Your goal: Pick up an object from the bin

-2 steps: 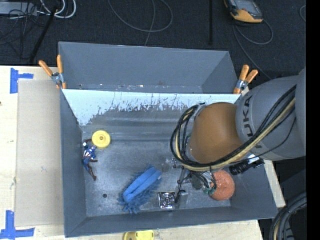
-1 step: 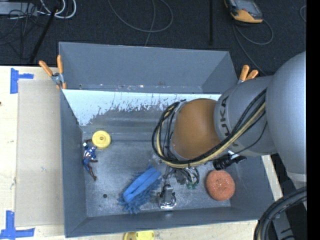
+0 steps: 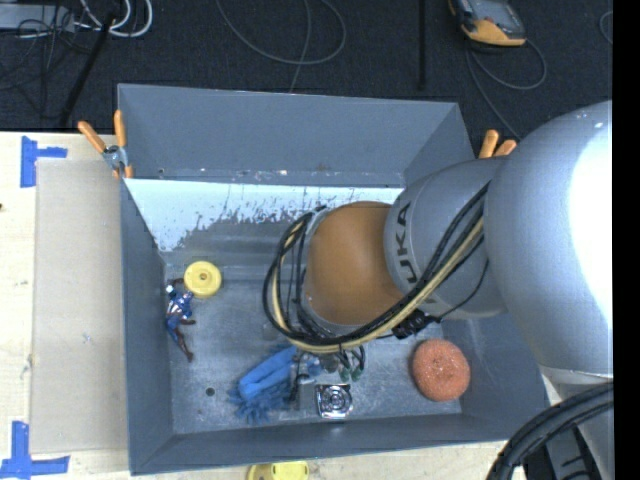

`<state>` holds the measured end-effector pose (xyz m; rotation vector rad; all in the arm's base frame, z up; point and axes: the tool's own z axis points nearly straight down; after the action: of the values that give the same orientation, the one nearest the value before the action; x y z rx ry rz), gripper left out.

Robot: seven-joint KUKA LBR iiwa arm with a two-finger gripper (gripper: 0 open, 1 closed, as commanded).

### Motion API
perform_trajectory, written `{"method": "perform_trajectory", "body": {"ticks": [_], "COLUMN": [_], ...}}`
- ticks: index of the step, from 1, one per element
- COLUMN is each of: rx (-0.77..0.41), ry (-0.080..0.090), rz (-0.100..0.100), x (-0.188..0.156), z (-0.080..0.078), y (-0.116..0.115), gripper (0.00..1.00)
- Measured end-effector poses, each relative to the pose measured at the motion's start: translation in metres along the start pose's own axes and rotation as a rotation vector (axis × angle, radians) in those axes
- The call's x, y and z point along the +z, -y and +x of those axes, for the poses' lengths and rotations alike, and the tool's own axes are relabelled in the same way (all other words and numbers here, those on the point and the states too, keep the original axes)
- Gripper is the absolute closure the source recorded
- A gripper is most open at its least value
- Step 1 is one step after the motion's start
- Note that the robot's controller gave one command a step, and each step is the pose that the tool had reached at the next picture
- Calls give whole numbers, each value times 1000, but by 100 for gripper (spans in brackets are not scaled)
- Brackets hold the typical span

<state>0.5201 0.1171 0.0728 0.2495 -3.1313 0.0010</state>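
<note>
From my remote desk, the arm (image 3: 560,248) reaches into the grey metal bin (image 3: 140,268) from the right, its orange cover (image 3: 345,263) and looped cables (image 3: 285,308) hanging over the middle of the floor. The gripper (image 3: 331,383) sits low by the front wall; I cannot tell whether its jaws are spread or pressed together. Just beside it, to its left, a blue toy (image 3: 265,378) lies on the bin floor near the front wall. A rough orange ball (image 3: 440,369) rests to the right of the gripper, near the front right corner. Well apart, by the left wall, lie a yellow disc (image 3: 203,279) and, just below it, a small blue-and-red figure (image 3: 180,313). The bin's floor is dull and scuffed, with dark speckles streaking the foot of the back wall (image 3: 240,213). Beyond the bin, dark carpet (image 3: 300,68) carries loose wires (image 3: 128,8) and an orange-and-grey device (image 3: 487,16).
</note>
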Motion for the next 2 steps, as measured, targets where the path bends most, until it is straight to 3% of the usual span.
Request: {"method": "perform_trajectory", "body": {"ticks": [1, 2], "rx": [-198, -197], "ry": [1, 1], "rz": [0, -1], "x": [3, 3], "z": [-16, -16], "y": [3, 2], "gripper": [100, 100]}}
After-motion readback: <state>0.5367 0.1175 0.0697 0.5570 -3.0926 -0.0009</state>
